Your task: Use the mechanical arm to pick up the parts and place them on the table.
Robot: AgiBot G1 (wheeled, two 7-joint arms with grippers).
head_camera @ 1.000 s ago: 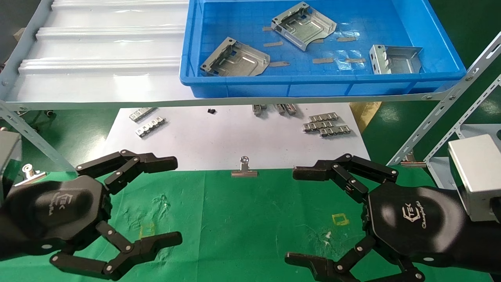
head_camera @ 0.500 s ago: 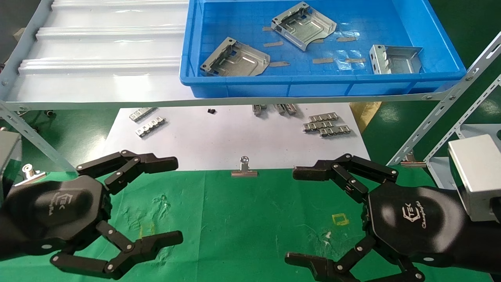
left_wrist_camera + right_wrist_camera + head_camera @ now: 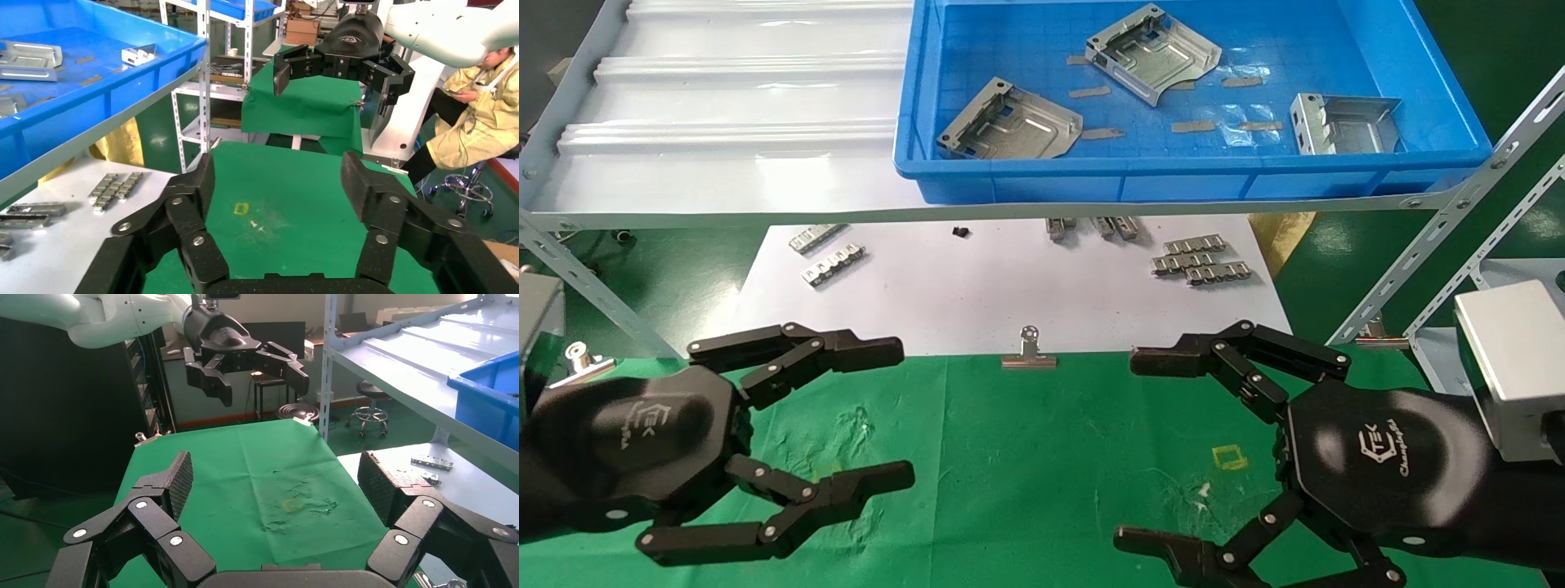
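Three grey sheet-metal parts lie in the blue bin (image 3: 1434,155) on the shelf: one at the front left (image 3: 1009,122), one at the back (image 3: 1152,51), one at the right (image 3: 1344,122). My left gripper (image 3: 891,412) is open and empty above the green table (image 3: 1042,457) at the lower left. My right gripper (image 3: 1144,449) is open and empty above the table at the lower right. In the left wrist view my left gripper (image 3: 275,177) frames bare green cloth. In the right wrist view my right gripper (image 3: 275,478) does the same.
A white paper sheet (image 3: 1009,286) behind the cloth holds small toothed metal strips (image 3: 1197,260). A silver binder clip (image 3: 1029,353) sits at its front edge. The ribbed white shelf (image 3: 723,122) overhangs the paper. Slotted shelf struts (image 3: 1442,237) stand at the right.
My left gripper's fingers have drawn closer together and shifted slightly right. The right gripper and the parts have not moved.
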